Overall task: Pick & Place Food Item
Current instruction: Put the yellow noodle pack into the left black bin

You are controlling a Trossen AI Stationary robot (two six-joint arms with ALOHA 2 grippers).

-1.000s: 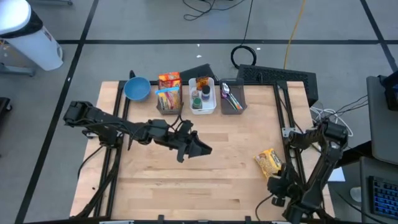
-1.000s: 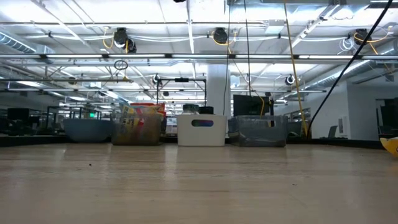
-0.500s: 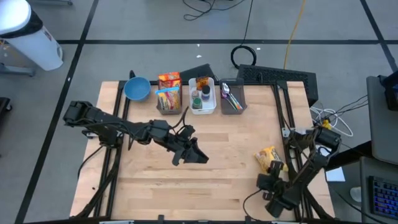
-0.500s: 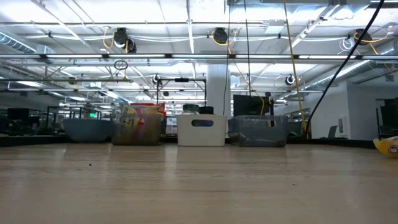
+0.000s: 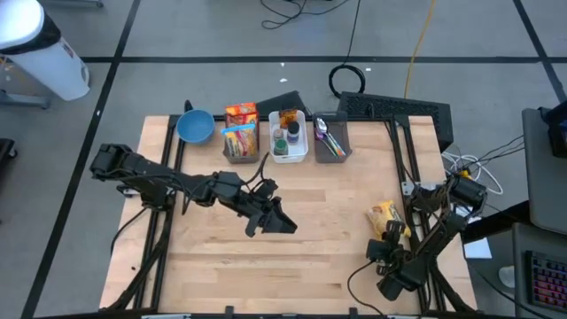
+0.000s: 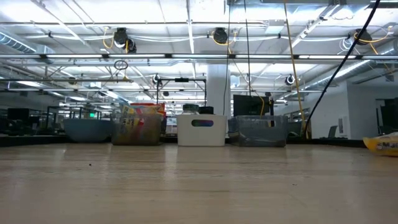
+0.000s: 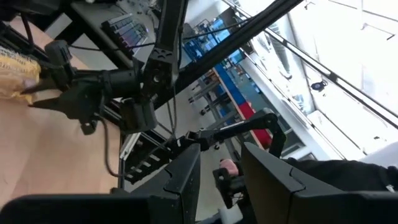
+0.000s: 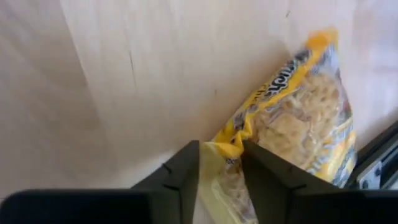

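Yellow snack bag (image 5: 384, 218), clear-fronted, pale pieces showing inside: lies at the right side of the wooden table (image 5: 337, 257), close to the right frame rails. Right gripper (image 5: 387, 241): at the bag's near end, its fingers (image 8: 186, 168) closing on the bag's crimped edge, as the right wrist view shows. Left gripper (image 5: 282, 221): over the middle of the table, well apart from the bag, its fingers (image 7: 186, 180) nearly together with nothing between them. Back edge of the table, left to right: blue bowl (image 5: 194, 127); grey bin (image 5: 240, 143) of packaged snacks with an orange box (image 5: 240, 113) just behind it; white bin (image 5: 289, 136) holding bottles; clear bin (image 5: 330, 140) holding cutlery. The stretch of table between the bag and these bins is bare wood. Off the table: black keyboard (image 5: 394, 109) on the floor behind, with a coiled cable (image 5: 349, 78) near it; white cylinder (image 5: 40, 49) at far left.
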